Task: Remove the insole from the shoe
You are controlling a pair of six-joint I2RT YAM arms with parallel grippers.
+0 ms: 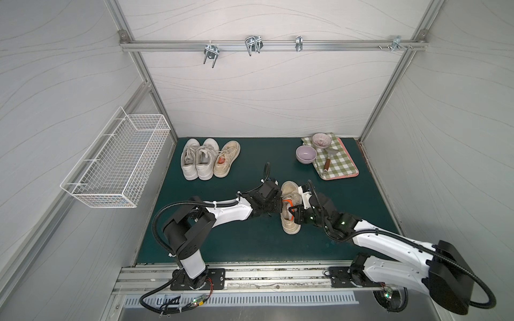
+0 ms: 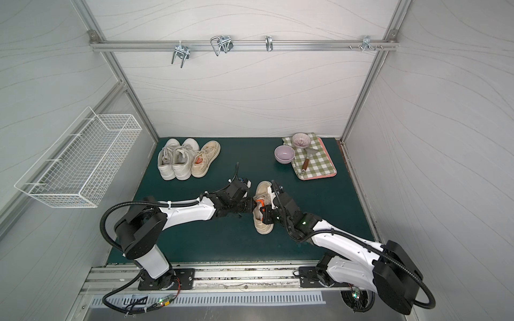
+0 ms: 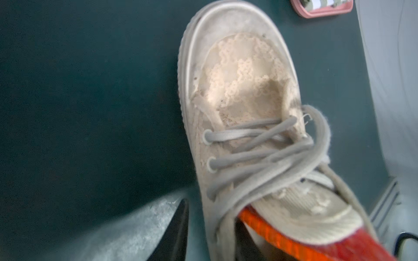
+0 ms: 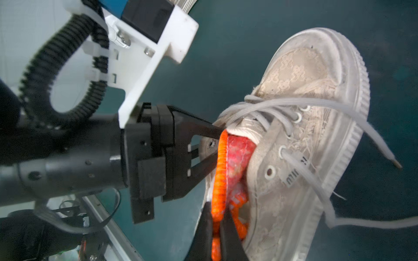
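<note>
A worn beige lace-up shoe [image 1: 290, 228] [image 2: 262, 226] [image 3: 239, 74] [image 4: 305, 79] lies mid-mat, toe toward the back wall. Its insole [image 4: 237, 153] [image 3: 282, 239], red with an orange rim, stands lifted out of the shoe opening; it also shows in both top views [image 1: 286, 200] [image 2: 259, 200]. My right gripper [image 4: 217, 210] [image 1: 292, 211] is shut on the insole's orange edge near the heel. My left gripper [image 3: 212, 217] [image 4: 214, 146] [image 1: 280, 207] reaches in from the shoe's left side. Its jaws are apart, one finger outside the side wall and one inside, with a small gap showing.
Three more shoes [image 1: 207, 161] stand together at the back left. At the back right are a bowl [image 1: 306, 154] and a spatula on a checked cloth over a pink tray [image 1: 340, 166], with a second bowl on the mat just left of it. A white wire basket [image 1: 116, 161] hangs on the left wall.
</note>
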